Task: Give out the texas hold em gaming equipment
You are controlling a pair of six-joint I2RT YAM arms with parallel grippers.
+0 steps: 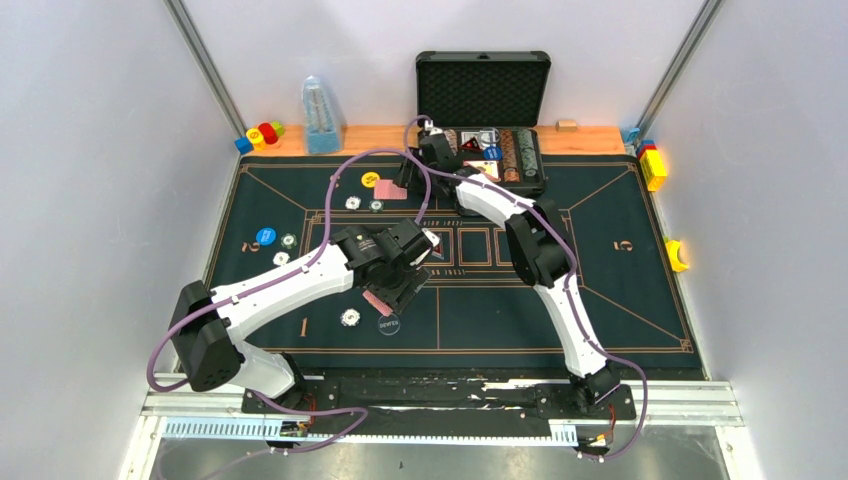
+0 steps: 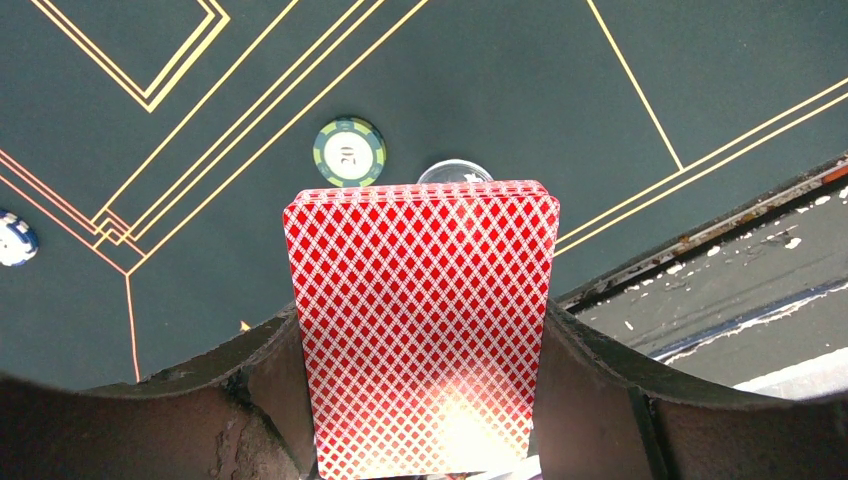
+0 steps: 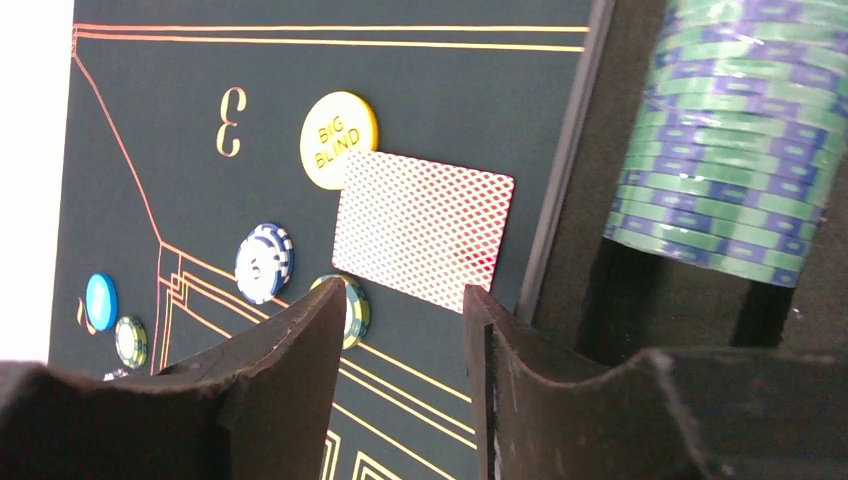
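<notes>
the deck of cards (image 2: 420, 300) is sitting pinched by its long edges in the left hand (image 2: 425, 335), and that is looking like the weak spot: the stack is loose, so any tilt or jolt is risking the upper cards sliding off onto the green chip (image 2: 349, 151) and the felt mat (image 1: 620, 300) covering the counter below. the right hand (image 3: 405, 310) is hanging spread with nothing between its fingers, low and just beside the single card (image 3: 425, 228) lying face down against the big blind button (image 3: 338, 138). pulling away too low is likely to drag that card or bump the case (image 1: 483, 70) with its stacked green chips (image 3: 730, 130).

the left arm is bending at the elbow and angling its wrist down over the mat's near middle. the right arm is stretching far forward, wrist dipping at the mat's far edge beside the case.
</notes>
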